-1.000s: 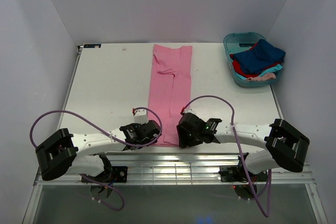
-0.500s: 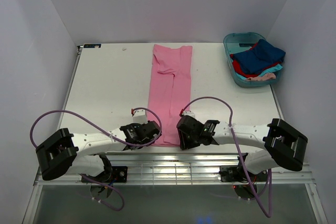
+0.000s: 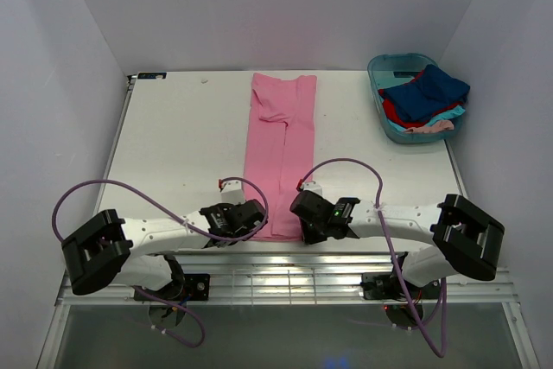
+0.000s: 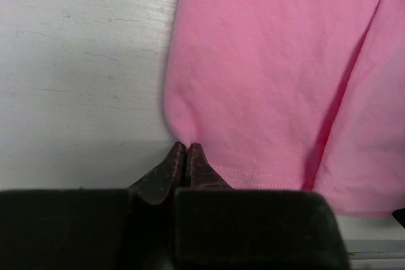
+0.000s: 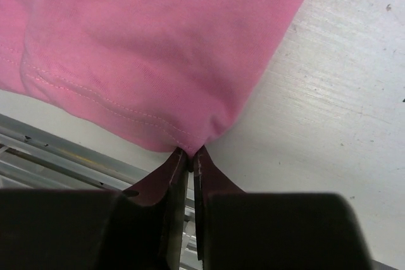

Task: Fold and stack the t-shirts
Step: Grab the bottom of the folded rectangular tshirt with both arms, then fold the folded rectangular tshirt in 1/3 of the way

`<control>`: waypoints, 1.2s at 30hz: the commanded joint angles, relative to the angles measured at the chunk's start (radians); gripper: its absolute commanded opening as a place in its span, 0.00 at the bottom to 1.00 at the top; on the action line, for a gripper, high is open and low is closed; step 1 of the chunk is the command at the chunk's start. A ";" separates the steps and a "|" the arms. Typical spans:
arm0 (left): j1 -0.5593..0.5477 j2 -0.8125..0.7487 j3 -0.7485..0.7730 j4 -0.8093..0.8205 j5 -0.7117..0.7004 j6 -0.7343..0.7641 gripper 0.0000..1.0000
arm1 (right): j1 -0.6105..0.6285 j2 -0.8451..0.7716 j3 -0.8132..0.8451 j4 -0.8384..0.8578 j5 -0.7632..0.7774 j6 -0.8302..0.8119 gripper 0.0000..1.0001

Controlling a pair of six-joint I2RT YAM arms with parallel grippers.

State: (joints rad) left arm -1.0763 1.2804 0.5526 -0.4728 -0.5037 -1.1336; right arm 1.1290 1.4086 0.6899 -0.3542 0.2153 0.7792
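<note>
While the soft pink t-shirt (image 3: 281,153), folded into a long narrow strip, lay lengthwise down the middle of the white tabletop (image 3: 173,136) with its near hem close to the front edge, both arms reached in low from either side of that hem. The left gripper (image 3: 258,227) sat at the hem's left corner. In the left wrist view its two dark fingertips (image 4: 201,169) were pressed together with the cloth's rounded corner running into them, so it pinched the fabric. The right gripper (image 3: 300,229) sat at the right corner, its dark fingers (image 5: 212,178) closed on a small pucker of pink cloth (the stitched hem line ran right up to the tips). Well apart, at the far right corner of the table, a teal plastic tub (image 3: 390,64) held a loose heap of shirts. A dark blue t-shirt (image 3: 435,88) lay on top, a red t-shirt (image 3: 393,111) and a turquoise t-shirt (image 3: 446,115) showed beneath it, and a pale pink t-shirt (image 3: 434,127) poked out at the near rim.
</note>
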 commanded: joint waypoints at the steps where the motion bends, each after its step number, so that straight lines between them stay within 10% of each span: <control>1: -0.011 0.037 -0.020 -0.006 0.116 -0.006 0.02 | 0.006 -0.008 -0.001 -0.083 0.044 0.005 0.10; 36: 0.406 0.382 0.516 0.204 0.148 0.563 0.00 | -0.231 0.391 0.600 -0.097 0.280 -0.448 0.08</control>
State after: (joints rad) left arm -0.6933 1.6318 0.9920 -0.3286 -0.3725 -0.6521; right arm 0.9001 1.7672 1.2255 -0.4877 0.4728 0.3950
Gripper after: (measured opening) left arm 0.022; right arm 0.087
